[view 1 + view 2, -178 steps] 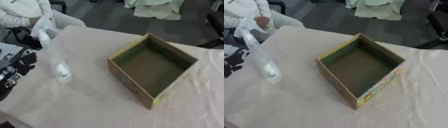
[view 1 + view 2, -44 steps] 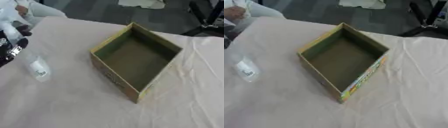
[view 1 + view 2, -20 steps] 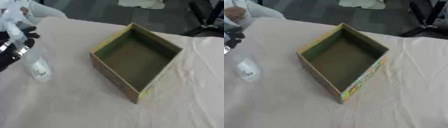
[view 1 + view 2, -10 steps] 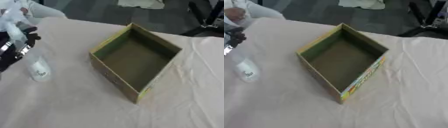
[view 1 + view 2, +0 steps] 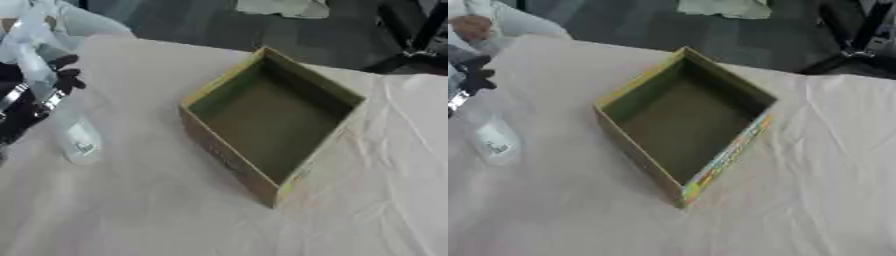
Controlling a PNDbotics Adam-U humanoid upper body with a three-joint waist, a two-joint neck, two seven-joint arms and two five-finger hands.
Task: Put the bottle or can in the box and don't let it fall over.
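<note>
Bottle of clear plastic stands upright on the cloth-covered table, well left of the open cardboard box. Left hand is just beside its top; whether its fingers grasp it I cannot tell.

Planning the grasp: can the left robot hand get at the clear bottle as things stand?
Probably yes. The left robot hand is already right beside the clear bottle on the table's left side, nothing lies between them, and the box stands apart.

setting: office or lab room. cloth-covered table; beyond the table, dark carpeted floor and a black chair base.
</note>
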